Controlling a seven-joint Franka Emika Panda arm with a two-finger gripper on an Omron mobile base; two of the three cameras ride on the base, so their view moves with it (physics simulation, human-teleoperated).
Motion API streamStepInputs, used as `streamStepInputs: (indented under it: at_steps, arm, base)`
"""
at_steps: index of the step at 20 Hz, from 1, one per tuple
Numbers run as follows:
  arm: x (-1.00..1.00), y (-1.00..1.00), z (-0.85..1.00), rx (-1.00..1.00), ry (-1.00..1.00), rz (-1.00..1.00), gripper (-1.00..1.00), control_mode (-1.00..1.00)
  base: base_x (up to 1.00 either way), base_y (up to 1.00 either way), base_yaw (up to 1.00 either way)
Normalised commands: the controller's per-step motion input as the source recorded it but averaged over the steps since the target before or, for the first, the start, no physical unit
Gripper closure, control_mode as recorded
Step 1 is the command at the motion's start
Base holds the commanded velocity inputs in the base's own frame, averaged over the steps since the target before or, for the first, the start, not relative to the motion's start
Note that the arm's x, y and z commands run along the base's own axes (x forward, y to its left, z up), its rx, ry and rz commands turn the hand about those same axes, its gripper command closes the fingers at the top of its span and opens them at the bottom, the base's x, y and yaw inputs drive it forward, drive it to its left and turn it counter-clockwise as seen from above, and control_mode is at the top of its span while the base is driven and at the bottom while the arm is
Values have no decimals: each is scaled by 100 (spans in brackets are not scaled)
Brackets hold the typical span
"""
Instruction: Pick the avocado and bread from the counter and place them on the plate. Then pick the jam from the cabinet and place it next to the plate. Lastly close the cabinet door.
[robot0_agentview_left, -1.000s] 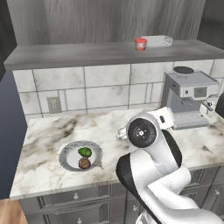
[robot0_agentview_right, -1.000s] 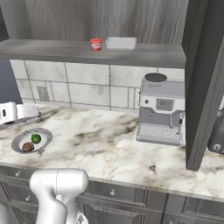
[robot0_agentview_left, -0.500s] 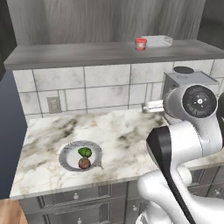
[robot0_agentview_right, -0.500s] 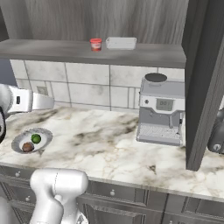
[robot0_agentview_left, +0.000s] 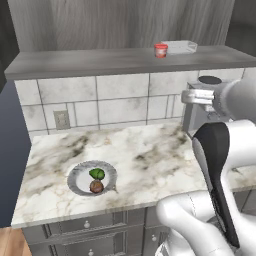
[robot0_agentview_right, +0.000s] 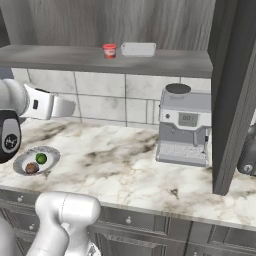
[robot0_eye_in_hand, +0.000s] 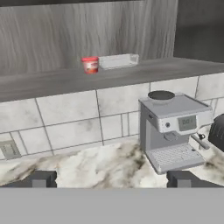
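The avocado (robot0_agentview_left: 97, 173) and the bread (robot0_agentview_left: 96, 186) lie together on the plate (robot0_agentview_left: 77, 182) at the counter's (robot0_agentview_left: 145, 155) left front. From the right base view the avocado (robot0_agentview_right: 41, 158), bread (robot0_agentview_right: 32, 168) and plate (robot0_agentview_right: 50, 152) sit under my raised arm. The red jam (robot0_eye_in_hand: 90, 64) stands on the cabinet shelf board (robot0_eye_in_hand: 65, 81), beside a white tray (robot0_eye_in_hand: 118, 61). My gripper (robot0_eye_in_hand: 113, 179) is open and empty, well short of the jam and below it. The cabinet door (robot0_agentview_right: 235, 90) stands open at the right.
A grey coffee machine (robot0_agentview_right: 184, 125) stands on the counter under the shelf's right part. A dark rounded appliance (robot0_agentview_right: 248, 150) sits past the open door. A wall socket (robot0_agentview_left: 61, 119) is set in the tiled backsplash.
My arm has swung up from low over the counter, and the hand now faces the shelf and coffee machine. Avocado, bread and jam have stayed put.
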Motion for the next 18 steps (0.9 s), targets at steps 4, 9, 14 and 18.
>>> streamStepInputs:
  at_steps: [4, 9, 14, 18]
  arm:
    - [5, -9, 38, 11, -10, -2, -100, -100]
    - [10, -4, 30, 9, -3, -5, -100, -100]
    - [22, 0, 27, 6, 0, -5, -100, -100]
    - [31, 0, 27, 5, 0, -2, -100, -100]
  base:
    - [0, 0, 0]
    - [0, 0, 0]
    - [0, 0, 0]
    - [0, 0, 0]
